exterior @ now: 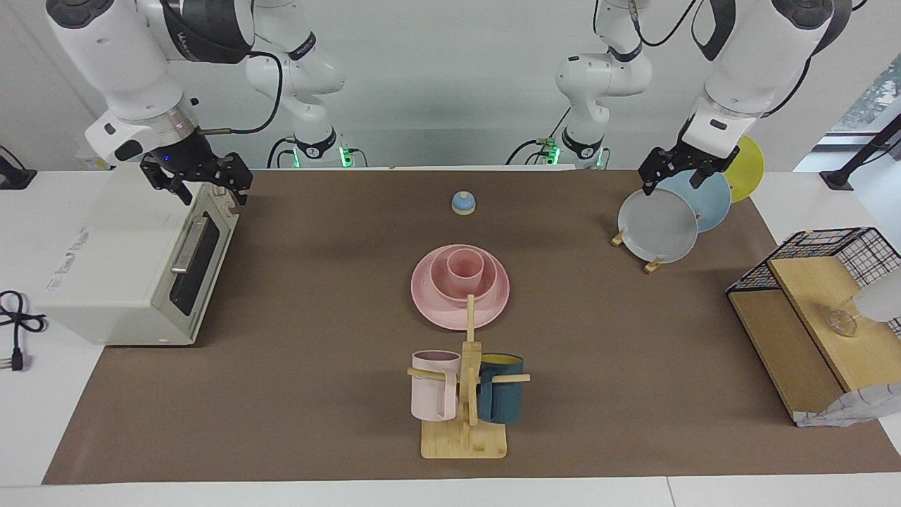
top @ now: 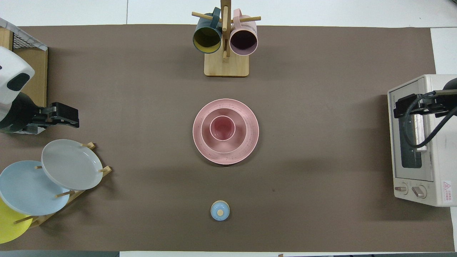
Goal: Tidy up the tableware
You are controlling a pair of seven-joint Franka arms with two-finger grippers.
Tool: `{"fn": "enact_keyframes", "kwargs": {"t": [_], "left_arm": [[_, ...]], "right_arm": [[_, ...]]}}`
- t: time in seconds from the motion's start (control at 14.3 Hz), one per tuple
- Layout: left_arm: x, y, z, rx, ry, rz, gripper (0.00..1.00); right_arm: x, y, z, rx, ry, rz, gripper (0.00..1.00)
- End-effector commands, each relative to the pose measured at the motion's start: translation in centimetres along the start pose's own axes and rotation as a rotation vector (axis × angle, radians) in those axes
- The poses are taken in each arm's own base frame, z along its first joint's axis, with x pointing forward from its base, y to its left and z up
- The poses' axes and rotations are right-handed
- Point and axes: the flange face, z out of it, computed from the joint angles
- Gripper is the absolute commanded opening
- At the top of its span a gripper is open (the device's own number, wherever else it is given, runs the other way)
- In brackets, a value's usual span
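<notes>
The pink plate lies in the middle of the mat. The pink bowl sits on it and the pink cup stands upright in the bowl. The same stack shows in the overhead view: plate, bowl, cup. My left gripper is open and empty, raised beside the plate rack at the left arm's end; it also shows in the overhead view. My right gripper is open and empty, waiting over the toaster oven's top front edge; it also shows in the overhead view.
A wooden mug tree with a pale pink mug and a teal mug stands farther from the robots than the stack. A rack holds a grey plate, a blue plate and a yellow plate. The toaster oven, a small blue bell and a wooden shelf also stand here.
</notes>
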Motion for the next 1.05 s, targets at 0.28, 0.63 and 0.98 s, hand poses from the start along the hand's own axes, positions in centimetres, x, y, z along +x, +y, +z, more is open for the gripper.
{"fn": "enact_keyframes", "kwargs": {"t": [0.28,0.63,0.98], "left_arm": [[0.82,-1.69,-1.99,-0.054,0.02,-0.018,1.0],[0.71,-2.14,-1.8,-0.048,0.006,-0.025,1.0],[0.7,-1.98,-1.74,-0.048,0.006,-0.021,1.0]], "right_arm": [[-0.45,-0.06,-0.5,0.021,-0.007,-0.016,1.0],[-0.45,0.02,-0.5,0.021,-0.007,-0.015,1.0],[-0.41,0.02,-0.42,0.021,-0.009,-0.015,1.0]]}}
